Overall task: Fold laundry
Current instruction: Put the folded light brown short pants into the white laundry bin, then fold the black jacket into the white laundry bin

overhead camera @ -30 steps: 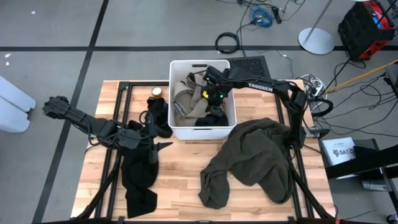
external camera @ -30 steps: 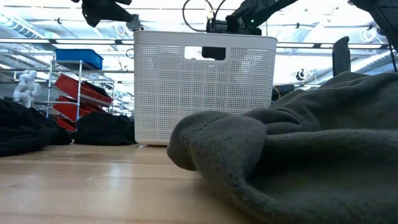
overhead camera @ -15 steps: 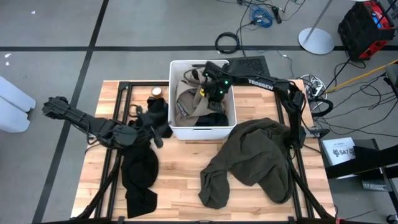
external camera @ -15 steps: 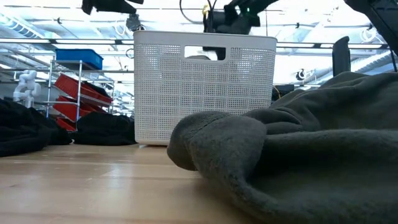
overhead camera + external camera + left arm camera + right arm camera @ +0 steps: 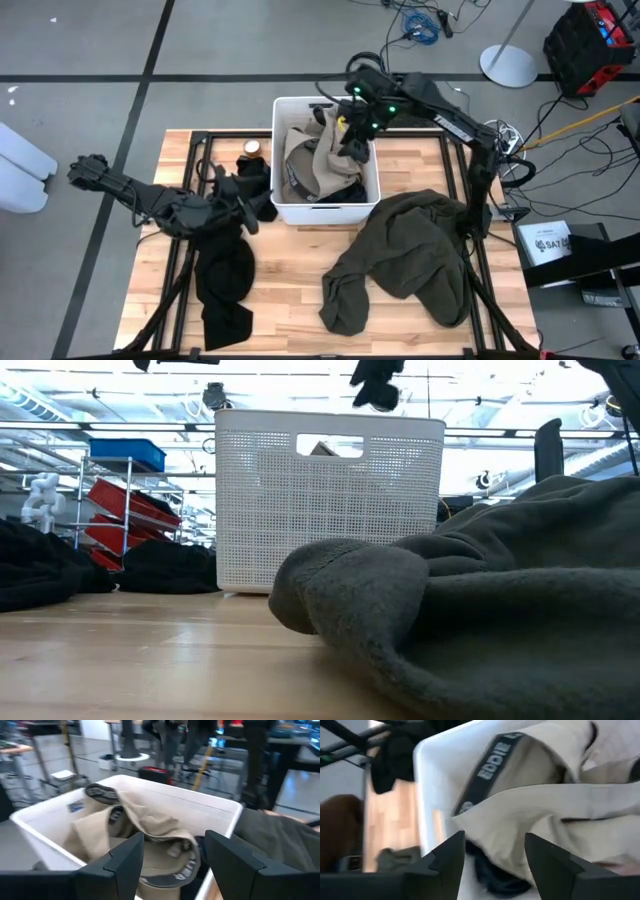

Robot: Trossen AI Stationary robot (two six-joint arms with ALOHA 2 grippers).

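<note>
The white bin (image 5: 325,205) stands at the table's far middle. A beige-tan garment (image 5: 310,165) lies crumpled inside it, its lettered waistband (image 5: 492,762) up. My right gripper (image 5: 355,140) hangs open above the bin's far right part, with nothing between its fingers (image 5: 490,865). My left gripper (image 5: 250,208) stands open left of the bin and faces it (image 5: 172,870), above a black garment (image 5: 225,285). A large olive-grey garment (image 5: 405,255) lies heaped on the table at the near right.
A second black garment (image 5: 255,185) lies against the bin's left wall, with a small round brown thing (image 5: 252,148) behind it. Black frame rails (image 5: 190,190) run along the table's sides. Bare wood (image 5: 290,280) shows between the black and olive garments.
My right gripper has risen almost straight up out of the bin. The beige garment, drawn up for a moment, now lies spread wider in the bin. My left gripper has tipped up and turned toward the bin.
</note>
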